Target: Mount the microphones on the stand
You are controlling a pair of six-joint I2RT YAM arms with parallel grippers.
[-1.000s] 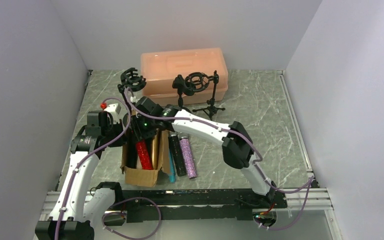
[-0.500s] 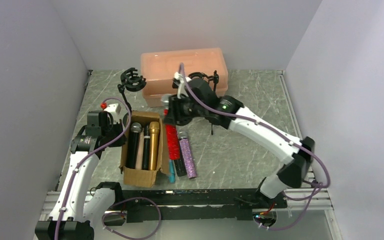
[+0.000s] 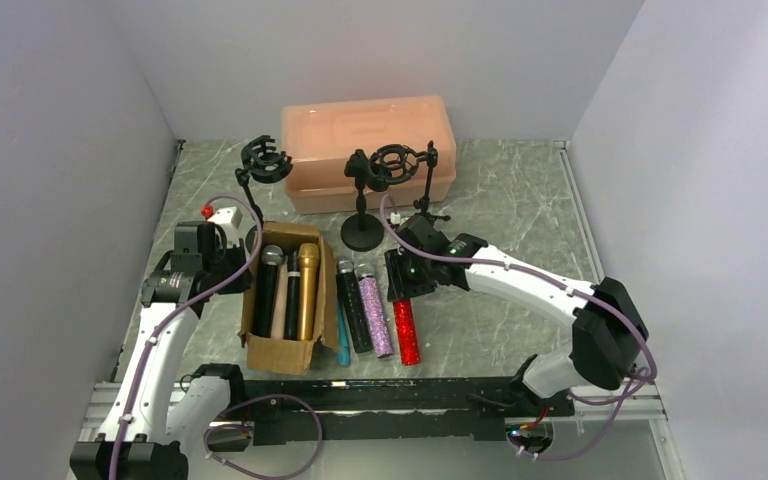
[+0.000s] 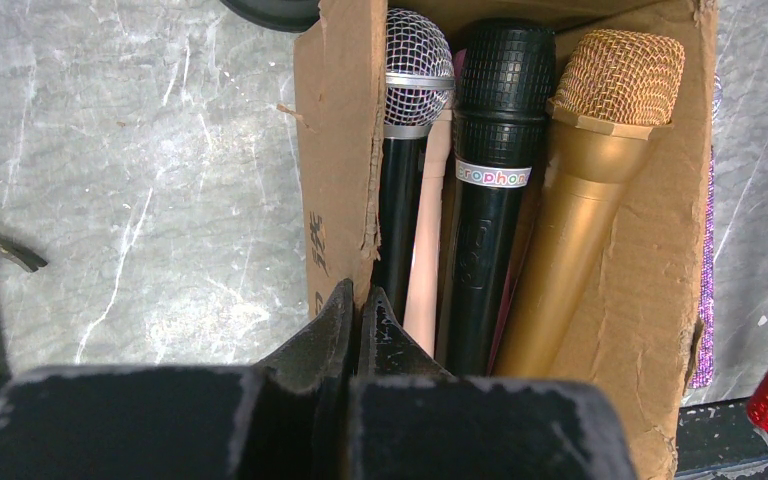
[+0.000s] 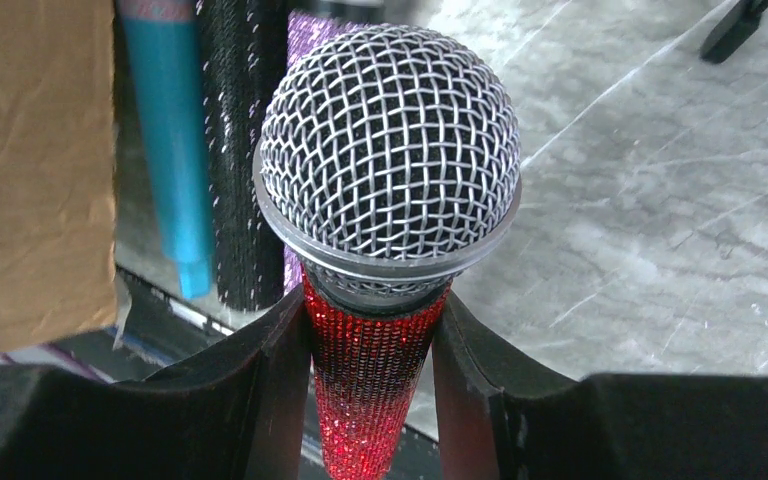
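Note:
My right gripper (image 3: pixel 405 285) (image 5: pixel 372 300) is shut on the red glitter microphone (image 3: pixel 407 335) (image 5: pixel 390 150), just below its silver mesh head. That microphone points toward the near edge, low over the table, right of the purple glitter microphone (image 3: pixel 374 315). A black glitter one (image 3: pixel 352 305) and a teal one (image 3: pixel 343 347) lie beside those. The cardboard box (image 3: pixel 282 350) (image 4: pixel 345 150) holds black (image 4: pixel 495 100), gold (image 4: pixel 600 120) and pink (image 4: pixel 428 230) microphones. My left gripper (image 3: pixel 243 255) (image 4: pixel 360 298) is shut on the box's left wall. The stand (image 3: pixel 363 235) with its ring mount (image 3: pixel 395 165) stands behind.
A pink lidded bin (image 3: pixel 368 130) sits at the back. Another ring-mount stand (image 3: pixel 265 160) rises at the back left of the box, and a small tripod (image 3: pixel 422 215) stands right of the round-base stand. The black rail (image 3: pixel 390 395) runs along the near edge.
My right arm lifted the red glitter microphone out of the box, swung it over to the right, then brought it down right of the purple one. The left arm has not moved.

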